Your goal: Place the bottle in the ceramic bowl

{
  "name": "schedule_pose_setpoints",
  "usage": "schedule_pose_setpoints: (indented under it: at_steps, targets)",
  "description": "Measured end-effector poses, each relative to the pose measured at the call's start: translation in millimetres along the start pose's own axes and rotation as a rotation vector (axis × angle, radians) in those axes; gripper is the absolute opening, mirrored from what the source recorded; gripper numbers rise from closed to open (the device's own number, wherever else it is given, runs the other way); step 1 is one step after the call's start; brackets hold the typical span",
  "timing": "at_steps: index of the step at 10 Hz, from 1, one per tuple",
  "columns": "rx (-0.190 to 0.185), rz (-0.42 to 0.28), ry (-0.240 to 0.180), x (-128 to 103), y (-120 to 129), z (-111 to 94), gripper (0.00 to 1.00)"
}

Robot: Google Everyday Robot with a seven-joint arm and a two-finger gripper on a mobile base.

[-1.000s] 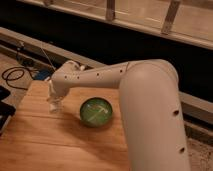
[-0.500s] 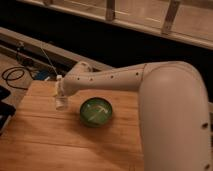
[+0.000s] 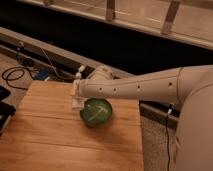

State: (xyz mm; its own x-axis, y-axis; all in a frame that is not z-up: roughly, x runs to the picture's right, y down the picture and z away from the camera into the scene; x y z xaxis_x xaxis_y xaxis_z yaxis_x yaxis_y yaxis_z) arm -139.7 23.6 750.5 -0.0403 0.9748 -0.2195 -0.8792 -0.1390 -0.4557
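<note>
In the camera view, a wooden table (image 3: 60, 145) fills the lower left. Its far edge runs from the upper left corner towards the right, its right edge drops down just past the ceramic bowl (image 3: 96, 112), and its left edge slants down towards the bottom left. The bowl sits in the far half of the table, nearer the far edge and the right edge than the left one. A wide stretch of bare wood lies open in front of it and to its left. The white robot arm (image 3: 145, 87) reaches in from the right, passing above the far edge and over the back of the bowl. The gripper (image 3: 78, 101) hangs at the bowl's left rim, above the wood, with its fingers closed narrowly on the bottle (image 3: 76, 90). The bottle shows as a pale slender shape held roughly upright, its lower end just beside the bowl's left rim and outside the bowl. Whether that end touches the rim or the table cannot be told. Beyond the far edge a long ledge (image 3: 50, 47) runs diagonally, and on the floor to the left lies a black cable (image 3: 12, 75) in a loop. A dark object (image 3: 4, 107) stands at the table's left edge. In all there is one bowl, one bottle, one arm with one gripper, and one table.
</note>
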Motion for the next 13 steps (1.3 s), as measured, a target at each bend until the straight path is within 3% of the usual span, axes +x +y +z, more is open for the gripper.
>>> schedule_pose_setpoints:
  at_steps: [8,10,13]
  targets:
    - [-0.011,0.006,0.002,0.2,-0.6,1.7,0.00]
    - [-0.021,0.090,0.001,3.7,-25.6,4.4,0.00]
    - [0.025,0.197,0.019,24.4,-74.8,7.4,0.00]
